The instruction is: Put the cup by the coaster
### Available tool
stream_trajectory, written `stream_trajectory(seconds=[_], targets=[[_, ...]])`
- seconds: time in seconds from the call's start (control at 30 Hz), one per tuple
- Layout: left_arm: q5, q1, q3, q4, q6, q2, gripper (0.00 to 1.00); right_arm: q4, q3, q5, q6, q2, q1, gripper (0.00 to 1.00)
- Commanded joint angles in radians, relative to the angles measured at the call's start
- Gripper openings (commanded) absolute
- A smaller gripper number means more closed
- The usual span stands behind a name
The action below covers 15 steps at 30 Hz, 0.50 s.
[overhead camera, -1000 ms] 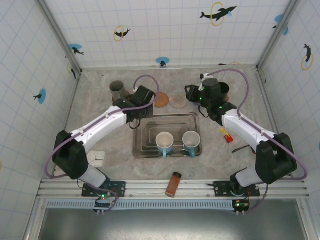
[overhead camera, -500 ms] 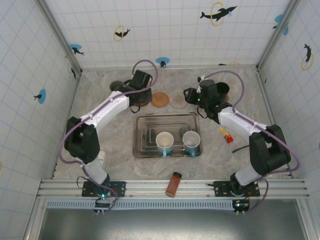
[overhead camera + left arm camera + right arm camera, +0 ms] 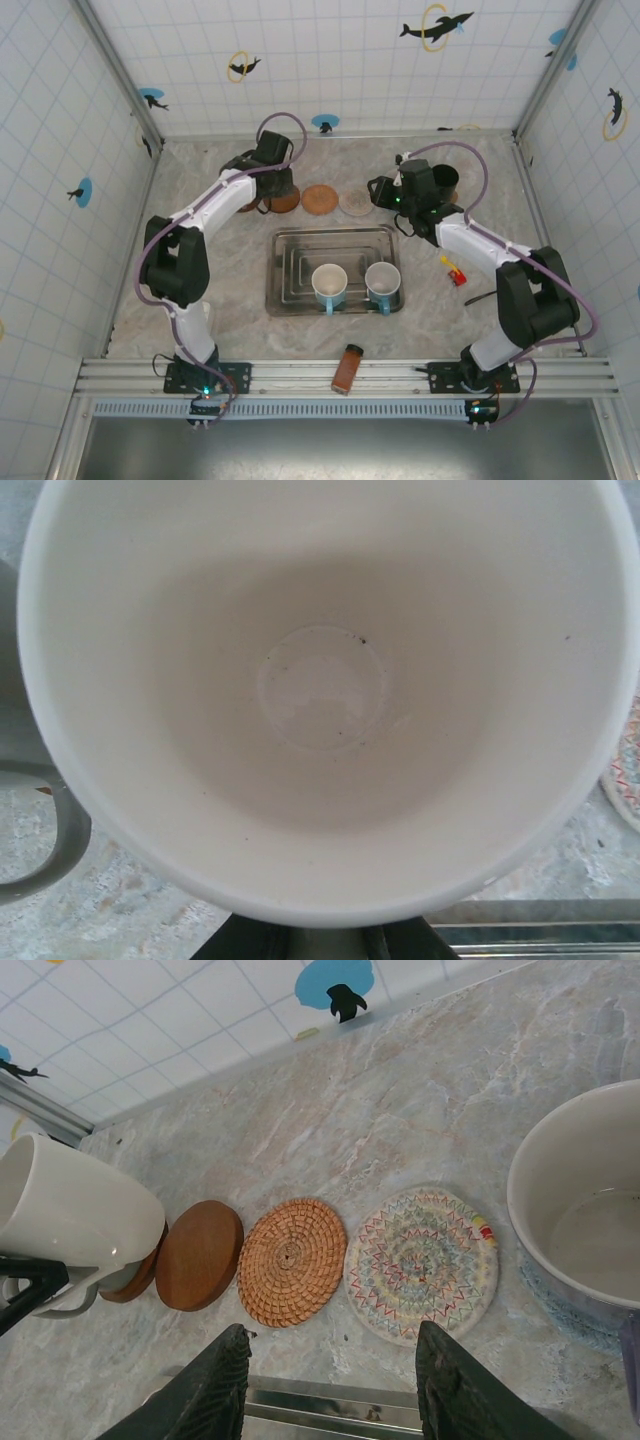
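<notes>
Four coasters in a row across the far counter, left arm stretched to their left end. From the left wrist, straight down into the cup, left tool clamped on its handle. From the right wrist, cup tipped, mouth leftward, base at the wooden coaster's left edge; right tool spread, empty, farther off.

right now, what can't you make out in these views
- Whether the white cup touches the dark coaster: right wrist view, the cup's body hides the contact.
- Fingers of the left gripper: left wrist view, under the cup's rim.
- Grey vessel: right wrist view, cut off by the right edge.
</notes>
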<state>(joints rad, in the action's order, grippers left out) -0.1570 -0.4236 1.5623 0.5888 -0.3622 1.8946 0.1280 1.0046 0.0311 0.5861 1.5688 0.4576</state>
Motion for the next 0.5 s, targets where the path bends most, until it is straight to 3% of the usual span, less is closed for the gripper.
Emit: stream_trajectory(seconds=[0.0, 0.47], targets=[[-0.009, 0.007, 0.033, -0.039, 0.031, 0.006, 0.00, 0.030, 0.044, 0.006, 0.001, 0.013, -0.005, 0.47], [0.011, 0.017, 0.019, -0.043, 0.046, 0.043, 0.00, 0.032, 0.049, 0.008, 0.002, 0.022, -0.004, 0.47]])
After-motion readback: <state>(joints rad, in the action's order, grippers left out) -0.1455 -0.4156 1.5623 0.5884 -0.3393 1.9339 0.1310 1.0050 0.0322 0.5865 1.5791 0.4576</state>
